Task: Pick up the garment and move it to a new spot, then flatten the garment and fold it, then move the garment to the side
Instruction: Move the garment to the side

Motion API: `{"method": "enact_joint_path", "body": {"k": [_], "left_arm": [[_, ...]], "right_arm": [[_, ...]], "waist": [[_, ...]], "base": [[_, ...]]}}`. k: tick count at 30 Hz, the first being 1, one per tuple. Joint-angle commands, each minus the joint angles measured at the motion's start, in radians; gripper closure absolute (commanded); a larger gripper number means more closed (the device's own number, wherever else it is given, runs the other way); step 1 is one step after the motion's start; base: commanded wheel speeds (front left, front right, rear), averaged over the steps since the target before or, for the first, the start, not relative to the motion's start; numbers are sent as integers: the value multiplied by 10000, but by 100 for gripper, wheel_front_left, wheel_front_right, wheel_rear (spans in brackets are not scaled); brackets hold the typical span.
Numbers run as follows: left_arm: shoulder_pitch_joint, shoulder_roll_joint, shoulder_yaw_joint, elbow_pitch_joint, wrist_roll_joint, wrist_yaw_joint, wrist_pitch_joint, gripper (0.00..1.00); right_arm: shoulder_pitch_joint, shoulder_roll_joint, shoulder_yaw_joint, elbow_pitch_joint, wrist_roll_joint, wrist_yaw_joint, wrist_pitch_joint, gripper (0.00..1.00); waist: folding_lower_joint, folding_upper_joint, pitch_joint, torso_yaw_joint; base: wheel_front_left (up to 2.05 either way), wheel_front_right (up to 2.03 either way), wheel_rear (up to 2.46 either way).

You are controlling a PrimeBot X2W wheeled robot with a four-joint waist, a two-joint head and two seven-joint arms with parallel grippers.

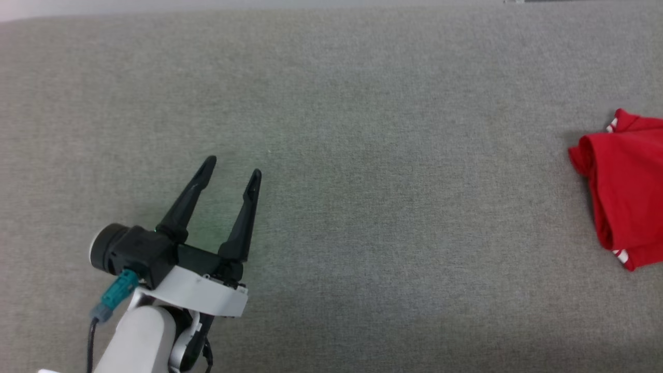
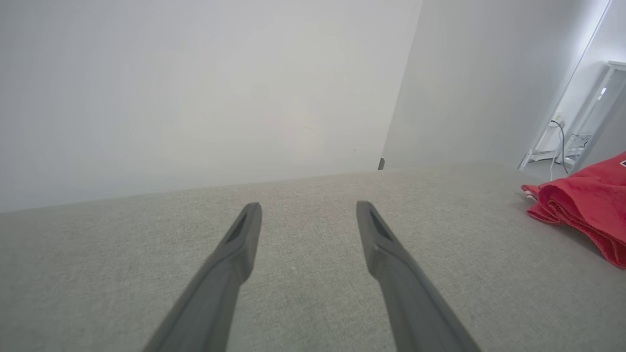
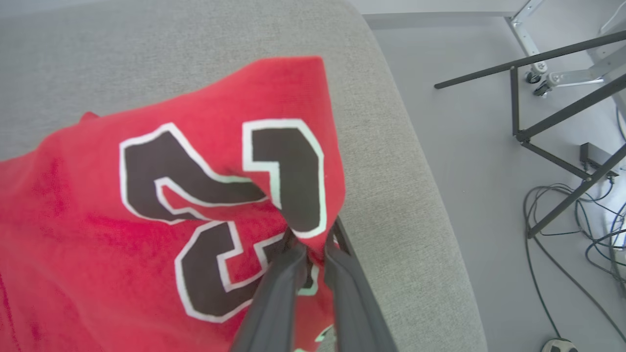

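Note:
The garment [image 1: 624, 191] is a red jersey lying folded at the right edge of the grey cloth table [image 1: 362, 155], with striped trim at two corners. In the left wrist view the garment [image 2: 582, 205] sits off to the right. My left gripper [image 1: 231, 170] hovers open over bare cloth at the lower left, far from the jersey; its two fingers [image 2: 234, 254] are spread apart. In the right wrist view my right gripper [image 3: 313, 244] is shut on a pinched fold of the garment [image 3: 146, 205], right by the black "23", lifting the cloth near the table's edge.
The table's rounded right edge [image 3: 420, 171] drops to a grey floor with black frame legs [image 3: 552, 122] and loose cables [image 3: 572, 220]. A pale wall [image 2: 195, 88] stands behind the table. A white stand [image 2: 587, 122] shows at the far right.

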Motion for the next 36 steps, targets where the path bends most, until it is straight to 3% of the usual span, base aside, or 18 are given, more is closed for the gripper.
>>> {"method": "enact_joint_path", "body": {"k": [1, 10, 20, 21, 23, 24, 33, 36], "left_arm": [[-109, 34, -12, -19, -59, -26, 17, 0], [-330, 297, -78, 3, -157, -32, 72, 0], [-444, 504, -72, -56, -124, 41, 119, 0], [-445, 511, -74, -46, -135, 43, 128, 0], [-441, 515, -83, -19, -158, 64, 125, 0], [-432, 506, -78, -3, -184, 80, 117, 0], [-23, 383, 32, 381, -419, 125, -23, 0], [129, 359, 167, 545, -539, 146, -71, 0]], "right_arm": [[-156, 54, -16, 98, -160, -14, -162, 100], [-892, 288, 159, 1339, -1439, -14, -1682, 100], [-1568, 713, 389, 2675, -2123, -14, -2938, 100], [-1619, 754, 387, 2812, -2169, -14, -3038, 97], [-1701, 792, 460, 3057, -2244, -14, -3183, 38], [-1740, 790, 517, 3135, -2270, -14, -3291, 0], [-1861, 465, 1361, 2992, -2254, -13, -3857, 0], [-1732, 635, 1905, 2611, -2101, -14, -3979, 0]], "waist": [[0, -1, 229, -183], [0, -1, 631, -237], [0, -1, 820, -157], [0, -1, 802, -147], [0, -1, 720, -123], [0, -1, 669, -114], [0, -1, -371, 93], [0, -1, -828, 243]], "base": [[0, 0, 0], [0, 0, 0], [0, 0, 0], [0, 0, 0], [0, 0, 0], [0, 0, 0], [0, 0, 0], [0, 0, 0]]}}
